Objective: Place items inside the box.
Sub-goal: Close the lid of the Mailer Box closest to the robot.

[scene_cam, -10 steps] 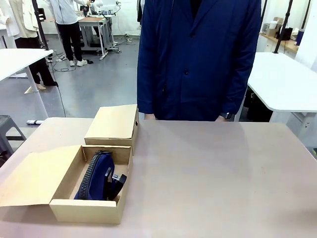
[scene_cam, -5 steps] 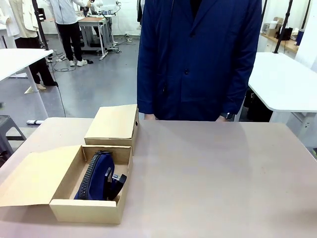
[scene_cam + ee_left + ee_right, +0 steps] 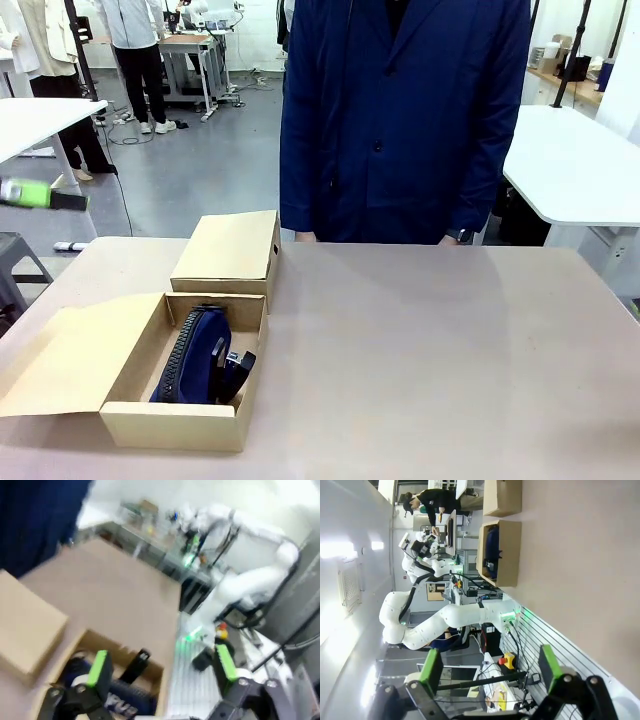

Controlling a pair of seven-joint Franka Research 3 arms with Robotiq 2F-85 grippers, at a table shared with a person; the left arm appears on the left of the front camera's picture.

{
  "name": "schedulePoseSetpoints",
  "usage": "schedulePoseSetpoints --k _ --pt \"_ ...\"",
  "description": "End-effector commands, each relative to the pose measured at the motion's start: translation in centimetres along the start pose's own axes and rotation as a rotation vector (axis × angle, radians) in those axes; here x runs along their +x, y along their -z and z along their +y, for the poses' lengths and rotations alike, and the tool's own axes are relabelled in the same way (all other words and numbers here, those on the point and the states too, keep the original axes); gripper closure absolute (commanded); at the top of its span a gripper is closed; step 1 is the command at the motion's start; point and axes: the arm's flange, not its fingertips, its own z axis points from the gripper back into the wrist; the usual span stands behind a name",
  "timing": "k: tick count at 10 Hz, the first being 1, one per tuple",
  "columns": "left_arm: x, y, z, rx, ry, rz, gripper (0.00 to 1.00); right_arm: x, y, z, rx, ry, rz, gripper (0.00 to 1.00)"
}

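The open cardboard box (image 3: 135,415) sits at the table's near left. Inside it lie a navy zip pencil case (image 3: 195,355) and a black stapler (image 3: 238,370). In the blurred left wrist view my left gripper (image 3: 162,665) hangs open and empty above this box (image 3: 162,672), over a navy pouch (image 3: 125,700) with white lettering and the stapler (image 3: 136,664). One of its green pads (image 3: 30,193) shows blurred at the left edge of the front view. My right gripper (image 3: 490,669) is open and empty, off the table's near edge and far from the box (image 3: 507,555).
A closed cardboard box (image 3: 228,250) stands just behind the open one, whose flap (image 3: 65,355) lies out to the left. A person in a navy coat (image 3: 400,120) stands at the far edge. The tan table (image 3: 430,350) stretches bare to the right.
A blurred green pad of my left gripper has come into the front view at the left edge. The box and its contents have not moved.
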Motion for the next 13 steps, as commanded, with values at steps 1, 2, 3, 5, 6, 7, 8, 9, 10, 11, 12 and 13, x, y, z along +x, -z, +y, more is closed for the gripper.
schedulePoseSetpoints --k 1,2,3,5,6,7,8,9,10,11,12,13 --pt "-5.8 -2.4 0.1 0.204 0.595 -0.067 0.0 0.1 0.1 0.2 0.016 -0.015 -0.001 0.0" --pt "-8.3 -4.0 0.9 0.299 0.771 -0.016 0.0 0.1 0.1 0.2 0.016 -0.015 -0.001 0.0" --pt "-11.5 -5.9 1.9 0.354 0.777 0.053 0.0 0.1 0.1 0.2 0.016 -0.015 -0.001 0.0" --pt "-15.7 -7.4 2.8 0.433 0.645 0.112 0.0 0.1 0.1 0.2 0.016 -0.015 -0.001 0.0" --pt "-13.8 -8.2 3.9 0.619 0.533 0.039 0.0 0.1 0.1 0.2 0.016 -0.015 -0.001 0.0" --pt "-13.0 -9.0 1.8 0.331 0.627 0.119 0.0 0.1 0.1 0.2 0.016 -0.015 -0.001 0.0" --pt "-13.0 -9.0 1.8 0.331 0.627 0.119 0.0 0.1 0.1 0.2 0.016 -0.015 -0.001 0.0" --pt "-13.0 -9.0 1.8 0.331 0.627 0.119 0.0 0.1 0.1 0.2 0.016 -0.015 -0.001 0.0" --pt "-14.2 -10.0 3.3 0.422 0.61 0.117 0.0 0.1 0.1 0.2 0.016 -0.015 -0.001 0.0" --pt "-14.8 -10.4 4.8 0.32 0.574 0.106 0.0 0.1 0.1 0.2 0.016 -0.015 -0.001 0.0" --pt "-15.8 -10.7 5.8 0.266 0.554 0.127 0.0 0.1 0.1 0.2 0.016 -0.015 -0.001 0.0" --pt "-16.9 -11.2 6.7 0.229 0.546 0.149 0.0 0.1 0.1 0.2 0.016 -0.015 -0.001 0.0"
